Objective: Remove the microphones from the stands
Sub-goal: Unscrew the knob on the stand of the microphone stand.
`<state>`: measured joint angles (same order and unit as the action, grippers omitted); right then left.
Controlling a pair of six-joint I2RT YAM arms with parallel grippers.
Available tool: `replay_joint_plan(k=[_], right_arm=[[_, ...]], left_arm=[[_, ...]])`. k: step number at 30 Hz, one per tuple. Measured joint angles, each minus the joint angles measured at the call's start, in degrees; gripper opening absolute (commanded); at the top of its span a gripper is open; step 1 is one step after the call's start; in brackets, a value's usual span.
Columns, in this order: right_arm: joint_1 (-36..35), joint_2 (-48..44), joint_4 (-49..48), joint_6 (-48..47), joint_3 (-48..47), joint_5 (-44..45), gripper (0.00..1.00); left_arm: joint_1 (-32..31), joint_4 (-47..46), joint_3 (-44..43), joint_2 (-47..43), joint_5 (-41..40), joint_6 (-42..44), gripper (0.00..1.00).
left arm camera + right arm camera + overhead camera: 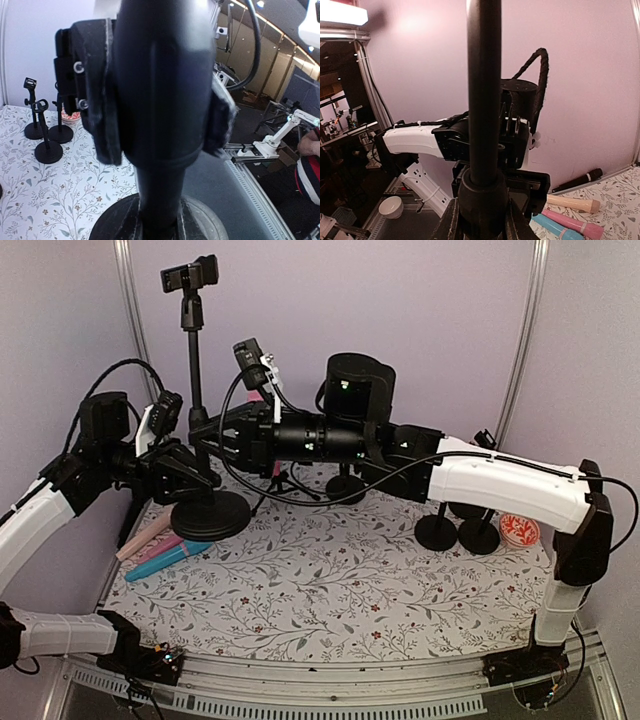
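A tall black stand rises from a round base point(210, 515), and its pole point(195, 360) carries a short black crosspiece point(190, 275) at the top. I cannot tell whether that piece is a microphone or only the clip. My left gripper point(200, 480) is shut on the pole just above the base, which in the left wrist view fills the space between the fingers point(122, 220). My right gripper point(205, 435) is shut on the pole a little higher, its fingers point(447, 225) pressed against the thick collar point(482, 197).
Beige point(145, 537), pink and blue point(170, 560) microphones lie at the table's left edge, next to a black one point(577, 181). Small black stands point(435, 530) point(480, 535) and a red dish point(518, 530) sit at the right. A tripod point(285, 480) stands behind the arms.
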<state>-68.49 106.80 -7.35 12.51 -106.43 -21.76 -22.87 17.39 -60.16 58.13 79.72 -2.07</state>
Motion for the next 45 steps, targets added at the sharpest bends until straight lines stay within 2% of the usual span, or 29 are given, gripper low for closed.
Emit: replay_joint_plan(k=[7, 14, 16, 18, 21, 22, 24, 31, 35, 40, 45], right_arm=[[2.4, 5.42, -10.23, 9.16, -2.86, -18.82, 0.0], [3.28, 7.3, -17.86, 14.75, -3.63, -27.41, 0.01], [3.52, 7.61, -19.78, 16.02, -3.63, -28.61, 0.11], [3.78, 7.82, -21.38, 17.22, -3.52, -29.51, 0.46], [4.15, 7.78, -22.49, 19.28, -2.97, -30.16, 0.8], [4.15, 7.34, -22.23, 19.43, -2.51, -29.42, 0.88], [4.15, 5.81, -19.12, 18.45, -1.18, -25.11, 0.94], [2.71, -0.07, -2.67, 11.26, 1.75, 3.48, 0.91], [-0.17, -1.75, 2.71, 6.29, 1.86, 17.75, 0.87], [-3.32, -1.7, 7.65, 1.49, 0.68, 28.63, 0.77], [-4.09, 0.33, 11.1, -0.68, -5.64, 33.07, 0.64]], left_arm=[[-1.68, -0.48, -0.33, 0.39, 5.6, -1.46, 0.0], [-3.02, -0.57, -1.29, 0.39, 8.07, -2.54, 0.0], [-3.13, -0.44, -1.62, 0.39, 8.2, -3.08, 0.0], [-3.21, -0.31, -1.9, 0.42, 8.2, -3.72, 0.0], [-3.17, 0.11, -2.14, 0.52, 8.37, -4.22, 0.0], [-3.02, 0.07, -2.16, 0.52, 8.26, -4.33, 0.0], [-2.8, 0.11, -2.21, 0.52, 7.65, -4.46, 0.0], [-1.29, 0.66, -2.71, 0.61, -3.28, -3.93, 0.0], [-0.79, 0.96, -2.71, 0.79, -9.05, -3.04, 0.0], [-0.79, 1.01, -2.93, 0.79, -14.67, -1.44, 0.0], [-0.61, 1.84, -2.97, 1.16, -19.47, 0.35, 0.0]])
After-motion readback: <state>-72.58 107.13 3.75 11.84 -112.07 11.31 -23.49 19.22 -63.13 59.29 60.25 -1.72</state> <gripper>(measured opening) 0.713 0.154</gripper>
